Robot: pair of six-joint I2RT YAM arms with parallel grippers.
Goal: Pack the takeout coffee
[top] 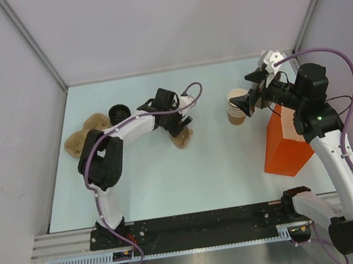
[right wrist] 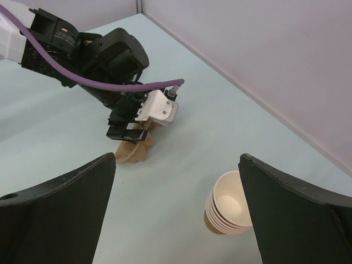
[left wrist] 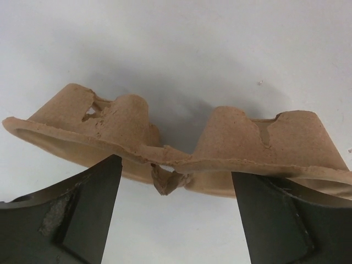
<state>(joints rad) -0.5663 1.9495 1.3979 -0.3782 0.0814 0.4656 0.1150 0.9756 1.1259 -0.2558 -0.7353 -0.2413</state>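
A round black lid (top: 118, 112) lies at the back left of the table. No single tan cup shows apart from the stack of tan cups (top: 237, 107), which also shows in the right wrist view (right wrist: 228, 212). My left gripper (top: 177, 126) is open, and its jaws stand wide at the near rim of a brown pulp cup carrier (left wrist: 181, 146) lying on the table (top: 181, 138). My right gripper (top: 245, 104) is open and empty. It hovers just right of the cup stack, and the stack sits close to its right finger (right wrist: 297, 214).
A second brown pulp carrier (top: 86, 136) lies at the far left, beside the lid. An orange paper bag (top: 288, 144) stands at the right under my right arm. The white camera mount on my right gripper shows at the back right corner. Walls enclose the table (top: 191, 183).
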